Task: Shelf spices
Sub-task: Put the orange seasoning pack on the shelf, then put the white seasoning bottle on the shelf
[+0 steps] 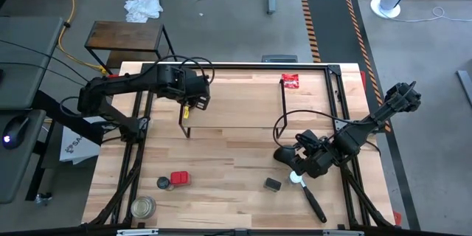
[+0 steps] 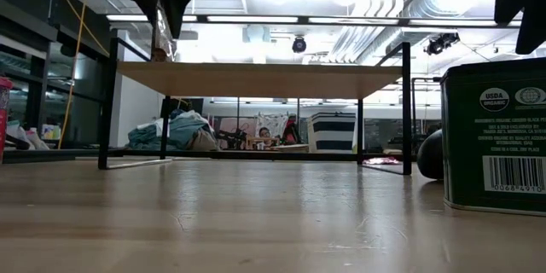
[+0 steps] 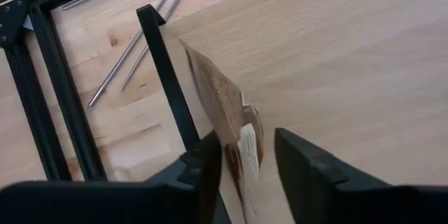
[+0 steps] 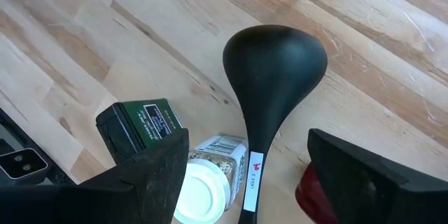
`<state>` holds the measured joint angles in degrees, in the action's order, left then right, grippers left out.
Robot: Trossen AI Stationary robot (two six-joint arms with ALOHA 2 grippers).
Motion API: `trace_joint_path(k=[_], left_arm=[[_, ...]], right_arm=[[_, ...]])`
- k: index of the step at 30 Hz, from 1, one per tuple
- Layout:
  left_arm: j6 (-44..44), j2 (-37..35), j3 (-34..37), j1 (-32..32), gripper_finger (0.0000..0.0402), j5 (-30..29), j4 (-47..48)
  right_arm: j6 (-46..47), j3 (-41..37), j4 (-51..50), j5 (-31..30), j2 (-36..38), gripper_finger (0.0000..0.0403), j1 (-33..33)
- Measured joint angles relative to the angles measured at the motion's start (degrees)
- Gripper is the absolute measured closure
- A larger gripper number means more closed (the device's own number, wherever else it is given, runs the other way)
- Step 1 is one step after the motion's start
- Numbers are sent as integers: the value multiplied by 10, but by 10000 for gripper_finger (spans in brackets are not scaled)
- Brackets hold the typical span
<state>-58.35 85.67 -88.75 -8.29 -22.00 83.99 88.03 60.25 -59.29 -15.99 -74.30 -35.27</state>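
left gripper point(image 3: 245, 164) sits over the left edge of the shelf point(image 1: 243, 96), fingers parted a little around a brown bag point(image 3: 241, 143) with a pale label. the bag stands right at the plywood edge beside the black corner leg point(image 3: 168, 84). can't tell whether the pads touch the bag or have just let go. in the low view the left gripper point(image 2: 171, 4) hangs above the shelf top point(image 2: 256, 77) with the bag under it.

right gripper point(image 4: 245, 175) hovers low over the table point(image 1: 221, 162), jaws wide apart, holding nothing. beneath it lie a black spoon point(image 4: 269, 70), a white-capped jar point(image 4: 203, 185) standing upright, and just beside that a small black box point(image 4: 143, 126). something red shows at the picture's corner, can't identify it.

also on the table near the front-left: red square tin point(image 1: 179, 178), dark-lidded glass jar point(image 1: 164, 184), wider clear jar with metal lid point(image 1: 143, 207). a flat red packet point(image 1: 290, 81) lies on the table just right of the shelf.

risks: bag is so near the edge and leg that a sideways nudge while retreating could tip it off the shelf. on the right, the spoon handle lies against the white-capped jar, so closing there could pinch the spoon too or tip the jar over.
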Motion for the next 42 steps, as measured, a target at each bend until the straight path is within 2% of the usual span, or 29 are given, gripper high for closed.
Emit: trace_joint_path(k=[9,15,19,23,25,27,31,35,39,42], left_arm=[[18,-31,-32,0,180,-2,-9],[31,-78,-83,1,159,-32,-21],[32,-112,-90,8,156,-12,-39],[34,-134,-90,56,156,20,-50],[24,-137,-89,95,156,19,-48],[13,-136,-85,142,156,10,-44],[-36,-126,-62,237,156,-37,-47],[-105,-107,-26,313,156,-63,-67],[-155,-84,10,358,156,-72,-116],[-175,-66,30,375,156,-77,-148]], right_arm=[[-21,0,0,4,0,114,0],[-81,0,2,39,0,114,0],[-118,0,27,64,0,114,0],[-183,0,126,84,0,114,0],[-219,0,188,97,0,114,0],[-235,1,210,116,-2,114,0],[-228,12,138,131,-16,114,-1],[-203,52,35,91,-29,114,-5],[-119,114,-110,42,-48,114,-5],[-46,142,-149,47,-68,114,-5]])
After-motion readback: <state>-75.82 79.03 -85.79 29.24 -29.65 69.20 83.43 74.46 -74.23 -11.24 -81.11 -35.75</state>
